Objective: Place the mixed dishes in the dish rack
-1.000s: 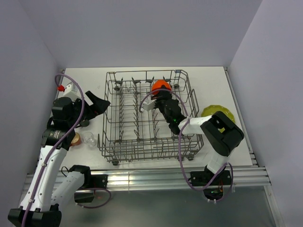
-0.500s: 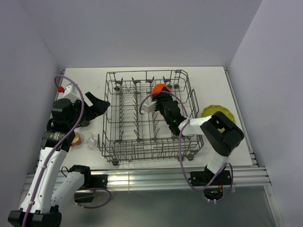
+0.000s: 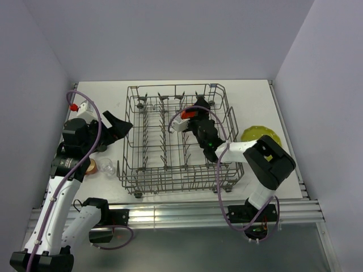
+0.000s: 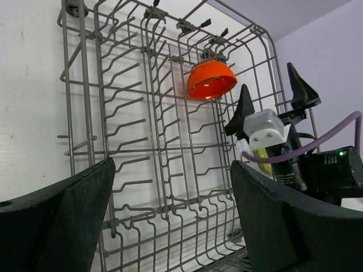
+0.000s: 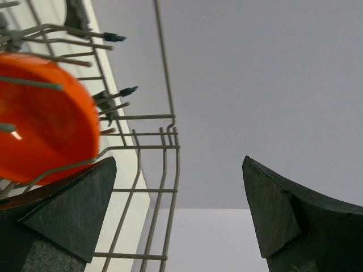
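Observation:
The grey wire dish rack (image 3: 164, 147) fills the middle of the table. An orange bowl (image 3: 189, 114) sits tilted among the tines at the rack's back right; it also shows as the orange bowl (image 4: 211, 80) and the orange bowl (image 5: 39, 122). My right gripper (image 3: 197, 109) hovers over it inside the rack, open, with nothing between its fingers (image 5: 74, 209). The bowl lies just left of the left finger. My left gripper (image 3: 117, 126) stands open beside the rack's left wall, empty. A yellow-green plate (image 3: 256, 134) lies right of the rack, partly behind my right arm.
A clear glass (image 3: 105, 165) and a small orange cup (image 3: 91, 166) stand on the table left of the rack, below my left gripper. Grey walls close in the table on three sides. The rack's far rim (image 5: 164, 136) rises close in front of the right gripper.
My right gripper has opened and let go of the orange bowl, which has dropped a little and now rests in the rack. The left arm has not moved.

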Robot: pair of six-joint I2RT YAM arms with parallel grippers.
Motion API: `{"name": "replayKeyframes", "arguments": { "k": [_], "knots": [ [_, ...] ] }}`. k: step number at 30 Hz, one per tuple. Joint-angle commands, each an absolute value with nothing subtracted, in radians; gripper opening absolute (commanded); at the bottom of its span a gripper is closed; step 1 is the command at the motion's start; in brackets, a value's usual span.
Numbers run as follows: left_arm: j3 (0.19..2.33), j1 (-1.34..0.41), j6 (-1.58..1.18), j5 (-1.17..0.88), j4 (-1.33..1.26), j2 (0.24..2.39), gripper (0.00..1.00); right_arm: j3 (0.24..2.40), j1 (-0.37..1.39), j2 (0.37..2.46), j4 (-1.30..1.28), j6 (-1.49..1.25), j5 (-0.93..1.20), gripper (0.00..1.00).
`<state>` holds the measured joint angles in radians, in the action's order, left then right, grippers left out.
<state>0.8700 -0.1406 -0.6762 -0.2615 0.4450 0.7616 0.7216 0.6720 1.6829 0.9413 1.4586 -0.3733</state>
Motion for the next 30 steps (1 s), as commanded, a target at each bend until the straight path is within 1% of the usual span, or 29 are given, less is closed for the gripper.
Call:
{"name": "replayKeyframes", "arguments": {
  "k": [1, 8, 13, 16, 18, 19, 20, 22, 23, 25, 26, 28, 30],
  "knots": [
    [0.871, -0.137, -0.687, -0.279, 0.397, 0.752, 0.9, 0.787, 0.689, 1.603, 0.985, 1.387, -0.4, 1.0],
    [0.884, -0.137, -0.69, -0.276, 0.41, 0.758, 0.9, 0.876, 0.729, 1.511, 0.833, 1.281, -0.455, 1.0],
    [0.923, -0.137, -0.687, -0.27, 0.446, 0.759, 0.89, 0.946, 0.761, 1.467, 0.755, 1.2, -0.601, 1.0],
    [0.943, -0.137, -0.692, -0.267, 0.465, 0.759, 0.89, 0.985, 0.784, 1.447, 0.704, 1.091, -0.699, 1.0],
    [0.957, -0.137, -0.696, -0.271, 0.479, 0.758, 0.89, 1.086, 0.796, 1.439, 0.507, 0.926, -0.75, 1.0],
    [0.965, -0.137, -0.698, -0.272, 0.483, 0.758, 0.89, 1.173, 0.798, 1.439, 0.429, 0.858, -0.806, 1.0],
    [0.966, -0.137, -0.701, -0.273, 0.491, 0.756, 0.88, 1.218, 0.798, 1.45, 0.29, 0.728, -0.84, 1.0],
    [0.971, -0.137, -0.71, -0.278, 0.495, 0.755, 0.88, 1.349, 0.801, 1.466, 0.149, 0.608, -0.914, 1.0],
    [0.971, -0.137, -0.718, -0.282, 0.5, 0.755, 0.89, 1.388, 0.801, 1.486, 0.003, 0.486, -0.969, 1.0],
    [0.973, -0.137, -0.729, -0.302, 0.502, 0.755, 0.89, 1.489, 0.801, 1.503, -0.165, 0.361, -0.982, 1.0],
    [0.976, -0.137, -0.733, -0.307, 0.505, 0.756, 0.89, 1.5, 0.802, 1.503, -0.277, 0.274, -0.968, 1.0],
    [0.983, -0.135, -0.747, -0.316, 0.512, 0.755, 0.89, 1.497, 0.802, 1.483, -0.325, 0.21, -0.944, 1.0],
    [0.986, -0.137, -0.759, -0.316, 0.52, 0.75, 0.89, 1.474, 0.804, 1.427, -0.357, 0.135, -0.866, 1.0]
  ]
}}
